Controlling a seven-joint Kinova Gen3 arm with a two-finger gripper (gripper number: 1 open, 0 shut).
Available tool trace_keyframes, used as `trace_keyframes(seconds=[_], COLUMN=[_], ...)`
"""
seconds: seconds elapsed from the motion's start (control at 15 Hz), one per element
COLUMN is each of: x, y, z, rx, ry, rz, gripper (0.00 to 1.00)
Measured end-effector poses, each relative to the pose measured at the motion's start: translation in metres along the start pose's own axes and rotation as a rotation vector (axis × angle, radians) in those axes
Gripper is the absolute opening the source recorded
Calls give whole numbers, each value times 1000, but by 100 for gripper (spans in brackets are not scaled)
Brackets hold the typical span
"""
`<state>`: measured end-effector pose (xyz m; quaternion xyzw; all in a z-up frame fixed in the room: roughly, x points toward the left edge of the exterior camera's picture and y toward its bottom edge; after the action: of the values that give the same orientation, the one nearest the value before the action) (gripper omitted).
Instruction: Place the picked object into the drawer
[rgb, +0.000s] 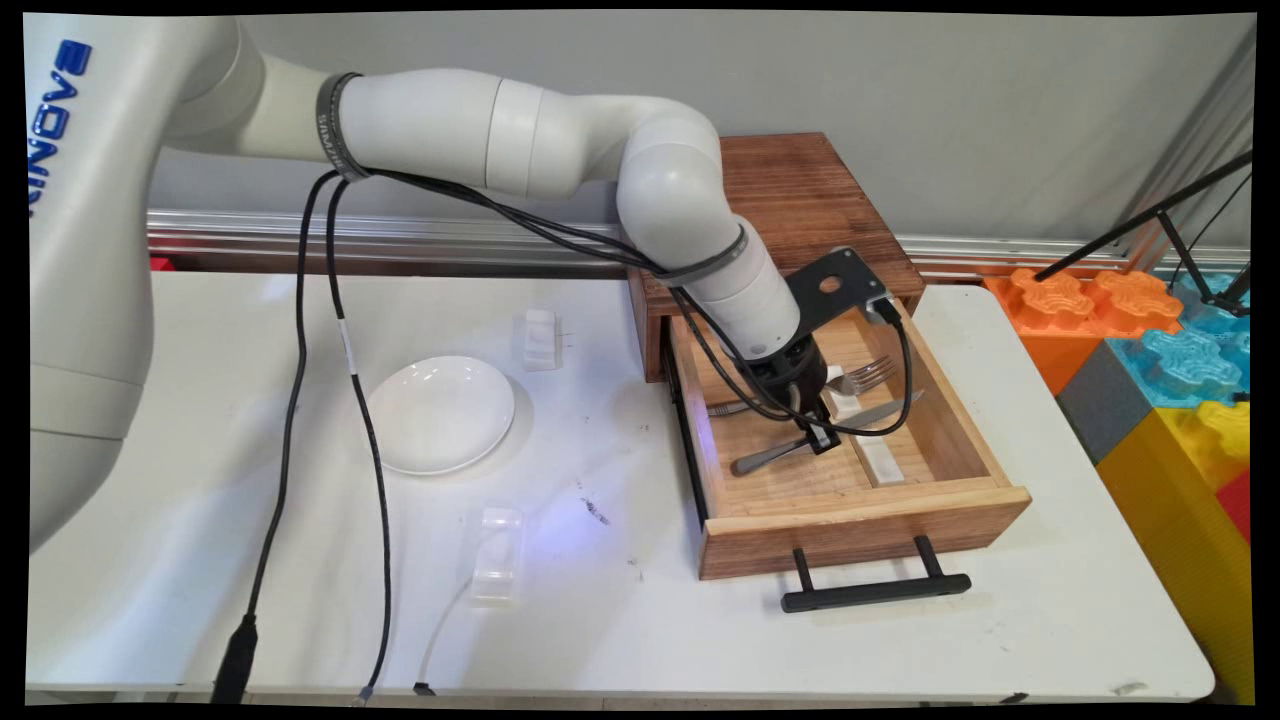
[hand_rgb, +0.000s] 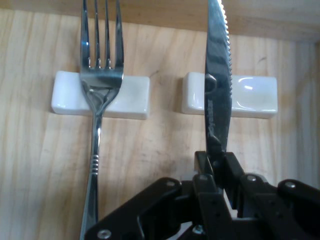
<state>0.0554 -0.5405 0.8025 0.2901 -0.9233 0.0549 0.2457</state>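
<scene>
My gripper reaches down into an open wooden drawer and is shut on the handle end of a steel knife. The knife's serrated blade is held just above a small white rest, pointing away from the hand. In the main view the knife stretches right from the fingers, its grey handle poking out to the left. A fork lies parallel to it, its neck on a second white rest. The fork's tines show just behind the gripper.
The drawer slides out of a brown wooden cabinet, with a black handle at its front. On the table lie a white plate, a white rest and a clear plastic piece. Coloured foam blocks stand at right.
</scene>
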Motion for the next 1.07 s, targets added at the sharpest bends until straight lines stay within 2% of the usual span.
trace_keyframes(seconds=[0.8,0.87,1.07], x=[-7,-7,-8], y=[-1,-1,-1], z=[7,7,8], rx=[-4,-4,-5], ry=[0,1,2], rz=[-1,-2,-4], gripper=[0,100,100])
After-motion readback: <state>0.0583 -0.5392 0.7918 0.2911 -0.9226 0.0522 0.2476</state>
